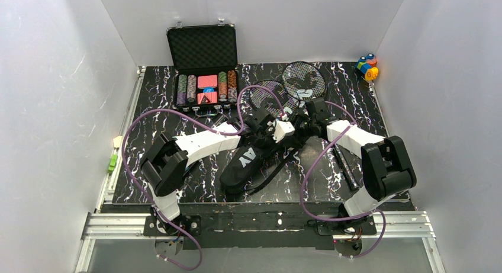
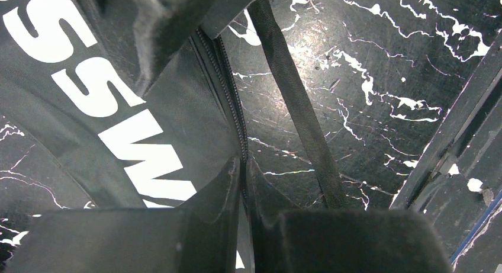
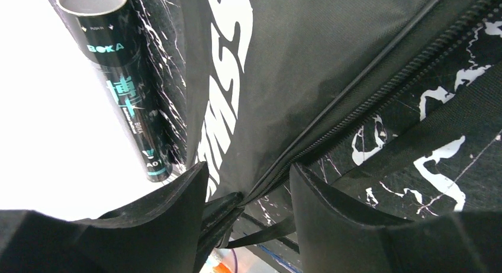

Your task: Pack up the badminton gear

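The black bag lettered CROSSWAY (image 1: 245,163) lies in the middle of the table. My left gripper (image 1: 284,129) sits at the bag's far end. In the left wrist view it (image 2: 244,166) is shut on the bag's zipper edge (image 2: 228,89). My right gripper (image 1: 306,124) faces it from the right. In the right wrist view it (image 3: 248,181) is open, with the bag's zipper end (image 3: 228,205) between its fingers, close to the left one. Two black rackets (image 1: 303,80) lie behind the grippers. The black tube with teal print (image 1: 345,163) lies left of the bag, and also shows in the right wrist view (image 3: 127,89). No shuttlecocks are in view.
An open black case of poker chips (image 1: 204,77) stands at the back left. Small colourful toy blocks (image 1: 367,67) sit at the back right corner. The bag's loose strap (image 2: 296,101) trails over the marbled table. White walls close in three sides.
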